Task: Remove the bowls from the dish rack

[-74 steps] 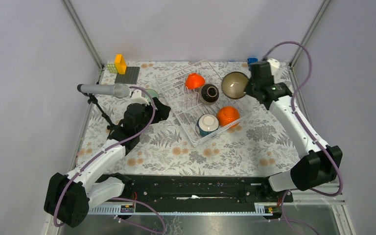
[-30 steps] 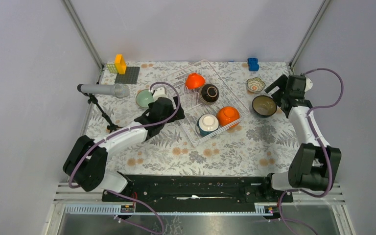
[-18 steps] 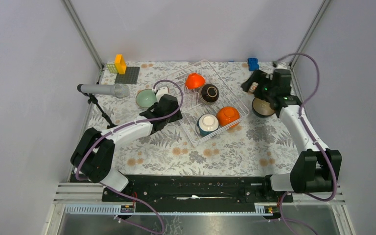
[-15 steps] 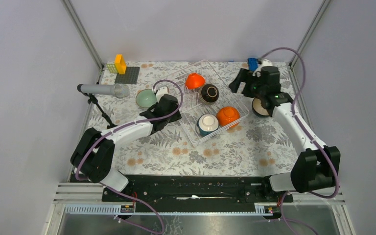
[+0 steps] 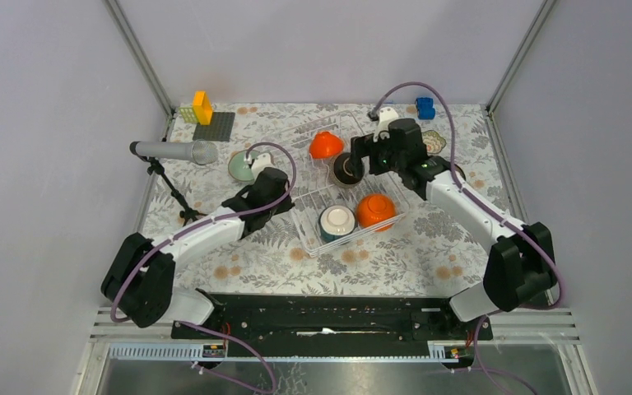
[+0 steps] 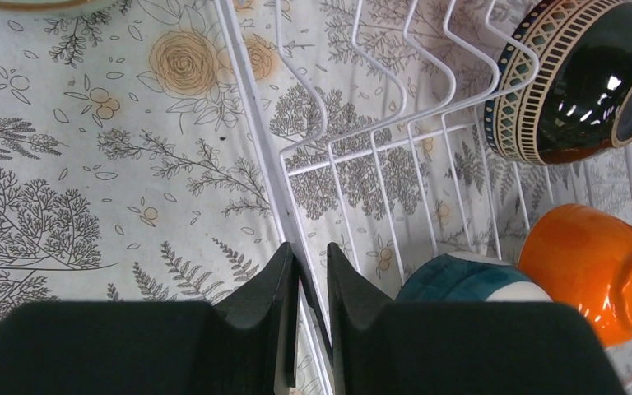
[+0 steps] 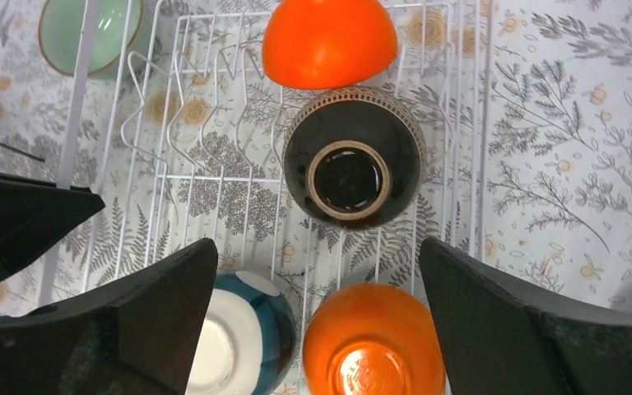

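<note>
The white wire dish rack (image 5: pixel 317 177) lies mid-table and holds an orange bowl (image 5: pixel 326 146), a dark brown bowl (image 5: pixel 348 167), a teal bowl (image 5: pixel 336 220) and a second orange bowl (image 5: pixel 375 211). My left gripper (image 6: pixel 310 251) is shut on the rack's left rim wire (image 6: pixel 251 140), with the teal bowl (image 6: pixel 461 280) just to its right. My right gripper (image 7: pixel 319 247) hangs open above the rack, over the dark brown bowl (image 7: pixel 352 169), touching nothing. A mint green bowl (image 5: pixel 241 164) stands on the table left of the rack.
A microphone on a stand (image 5: pixel 173 151) stands at the left. A dark grey baseplate (image 5: pixel 214 125) with yellow blocks is at the back left, a blue block (image 5: pixel 425 107) at the back right. A small patterned bowl (image 5: pixel 434 141) sits beside the right arm.
My left gripper has closed on the rack's rim, and the rack has shifted toward the near left. My right arm has swung from the right side of the table to above the rack.
</note>
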You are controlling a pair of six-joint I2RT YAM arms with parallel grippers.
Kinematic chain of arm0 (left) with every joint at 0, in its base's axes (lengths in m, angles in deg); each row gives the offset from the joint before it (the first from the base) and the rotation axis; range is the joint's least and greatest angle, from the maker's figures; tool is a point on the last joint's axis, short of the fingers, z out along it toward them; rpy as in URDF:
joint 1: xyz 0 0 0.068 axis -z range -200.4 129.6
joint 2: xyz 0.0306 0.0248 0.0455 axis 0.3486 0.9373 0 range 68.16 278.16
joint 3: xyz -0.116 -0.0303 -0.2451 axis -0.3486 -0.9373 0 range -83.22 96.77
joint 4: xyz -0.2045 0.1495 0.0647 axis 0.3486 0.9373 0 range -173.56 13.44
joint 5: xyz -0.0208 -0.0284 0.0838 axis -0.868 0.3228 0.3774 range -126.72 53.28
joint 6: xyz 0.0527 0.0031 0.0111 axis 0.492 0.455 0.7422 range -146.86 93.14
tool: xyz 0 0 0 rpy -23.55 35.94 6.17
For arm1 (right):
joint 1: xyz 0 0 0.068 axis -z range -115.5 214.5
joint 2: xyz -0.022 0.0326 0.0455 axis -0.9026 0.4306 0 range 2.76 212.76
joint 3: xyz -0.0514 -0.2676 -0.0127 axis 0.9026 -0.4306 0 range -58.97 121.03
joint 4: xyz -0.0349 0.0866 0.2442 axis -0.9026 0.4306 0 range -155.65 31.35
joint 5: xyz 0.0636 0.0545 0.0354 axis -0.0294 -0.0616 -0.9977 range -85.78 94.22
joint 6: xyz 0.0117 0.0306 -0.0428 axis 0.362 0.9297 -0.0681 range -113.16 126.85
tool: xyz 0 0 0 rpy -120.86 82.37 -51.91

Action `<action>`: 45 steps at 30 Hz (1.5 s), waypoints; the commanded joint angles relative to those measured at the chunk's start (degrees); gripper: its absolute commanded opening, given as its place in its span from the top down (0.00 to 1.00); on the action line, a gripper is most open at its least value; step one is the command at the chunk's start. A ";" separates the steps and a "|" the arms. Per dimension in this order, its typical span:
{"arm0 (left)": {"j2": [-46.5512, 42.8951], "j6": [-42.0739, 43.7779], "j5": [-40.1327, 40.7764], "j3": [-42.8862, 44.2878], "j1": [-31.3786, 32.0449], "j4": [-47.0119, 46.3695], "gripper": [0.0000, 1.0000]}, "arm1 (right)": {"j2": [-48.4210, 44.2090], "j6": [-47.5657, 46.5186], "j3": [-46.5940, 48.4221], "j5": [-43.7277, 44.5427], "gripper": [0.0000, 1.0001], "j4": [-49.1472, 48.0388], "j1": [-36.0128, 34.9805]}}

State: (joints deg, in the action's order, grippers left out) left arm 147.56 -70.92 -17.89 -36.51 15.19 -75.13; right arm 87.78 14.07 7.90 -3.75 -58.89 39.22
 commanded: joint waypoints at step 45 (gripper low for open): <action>-18.88 6.46 -6.57 -8.17 0.74 -1.13 0.26 | 36.43 -72.82 38.03 -8.51 0.06 26.25 -6.43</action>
State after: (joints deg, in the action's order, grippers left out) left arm 129.81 -63.42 -24.95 -46.32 15.89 -75.88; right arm 121.94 -56.42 43.02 -13.49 -35.50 33.08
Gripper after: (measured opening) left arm 0.742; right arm 0.952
